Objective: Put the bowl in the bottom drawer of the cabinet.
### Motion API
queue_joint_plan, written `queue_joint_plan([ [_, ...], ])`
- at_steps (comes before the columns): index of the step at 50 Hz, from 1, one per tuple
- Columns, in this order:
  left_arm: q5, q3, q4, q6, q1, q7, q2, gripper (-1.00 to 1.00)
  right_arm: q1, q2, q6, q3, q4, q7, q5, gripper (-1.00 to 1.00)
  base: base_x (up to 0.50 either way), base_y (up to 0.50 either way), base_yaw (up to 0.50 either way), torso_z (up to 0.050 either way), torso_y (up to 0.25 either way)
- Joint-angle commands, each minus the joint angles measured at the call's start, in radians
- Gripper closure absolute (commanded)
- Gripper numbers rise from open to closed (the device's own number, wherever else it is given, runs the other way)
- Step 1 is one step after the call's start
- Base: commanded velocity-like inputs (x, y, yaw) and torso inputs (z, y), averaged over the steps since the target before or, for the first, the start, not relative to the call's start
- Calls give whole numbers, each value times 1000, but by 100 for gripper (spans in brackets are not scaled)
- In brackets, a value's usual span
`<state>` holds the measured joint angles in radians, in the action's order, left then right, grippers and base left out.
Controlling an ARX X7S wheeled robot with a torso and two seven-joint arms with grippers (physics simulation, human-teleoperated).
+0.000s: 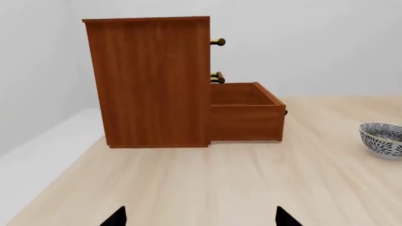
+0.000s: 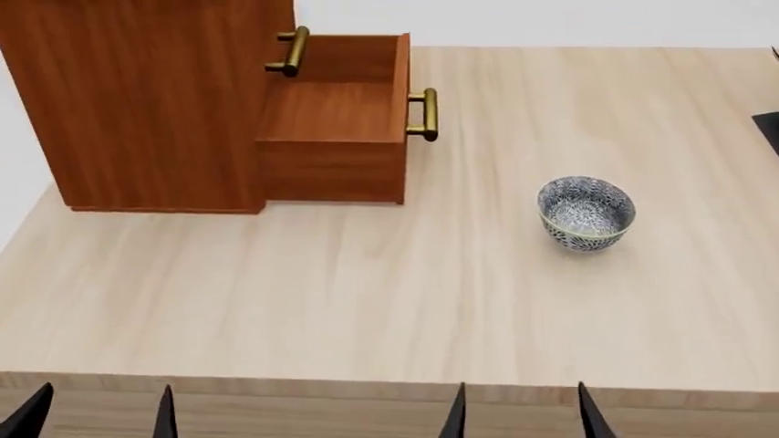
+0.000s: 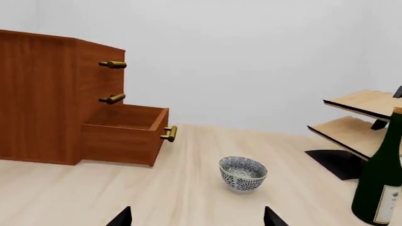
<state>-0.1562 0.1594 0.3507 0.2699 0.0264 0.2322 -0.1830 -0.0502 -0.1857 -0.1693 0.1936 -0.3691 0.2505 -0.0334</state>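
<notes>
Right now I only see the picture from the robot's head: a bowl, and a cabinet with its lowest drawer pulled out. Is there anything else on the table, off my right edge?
Observer: Yes. The right wrist view shows a dark green bottle standing upright, apart from the bowl.
Operator: Anything more over there?
Observer: A pale wooden rack with two shelves showing, close by the bottle.
Operator: How many drawers does the cabinet have? I can make out only two handles.
Observer: The cabinet shows three brass handles, one above another. Only the bottom drawer is pulled out.
</notes>
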Motion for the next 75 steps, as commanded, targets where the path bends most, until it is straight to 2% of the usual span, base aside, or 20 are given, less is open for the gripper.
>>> queue_joint_plan([
  [1, -20, 1, 113, 78, -1, 26, -21, -100, -1, -19, -62, 6, -125, 16, 9, -100, 500, 51, 0, 0, 0],
  [6, -32, 0, 207, 161, 2, 44, -35, -100, 2, -31, -109, -2, -207, 26, 3, -100, 500, 52, 0, 0, 0],
  [13, -41, 2, 277, 203, 33, 49, -57, -100, 22, -40, -151, -2, -247, 32, -3, -100, 500, 51, 0, 0, 0],
  [24, -79, -5, 476, 251, 178, 38, -122, -100, 73, -38, -203, 3, -237, 27, -25, -100, 500, 51, 0, 0, 0],
  [28, -65, 9, 483, 237, 207, 36, -135, -100, 87, -39, -212, 8, -234, 30, -22, -100, 500, 51, 0, 0, 0],
  [46, -102, -105, 486, 161, 319, 69, -144, -100, 142, -33, -236, 2, -163, 46, -39, -100, 500, 66, 0, 0, 1],
  [54, -84, -117, 496, 133, 359, 85, -148, -100, 144, -34, -238, 0, -150, 58, -42, -100, 433, 79, 0, 0, 0],
  [75, -100, -136, 492, 113, 388, 96, -156, -100, 141, -36, -241, 2, -152, 77, -57, -100, 140, 32, 0, 0, 0],
])
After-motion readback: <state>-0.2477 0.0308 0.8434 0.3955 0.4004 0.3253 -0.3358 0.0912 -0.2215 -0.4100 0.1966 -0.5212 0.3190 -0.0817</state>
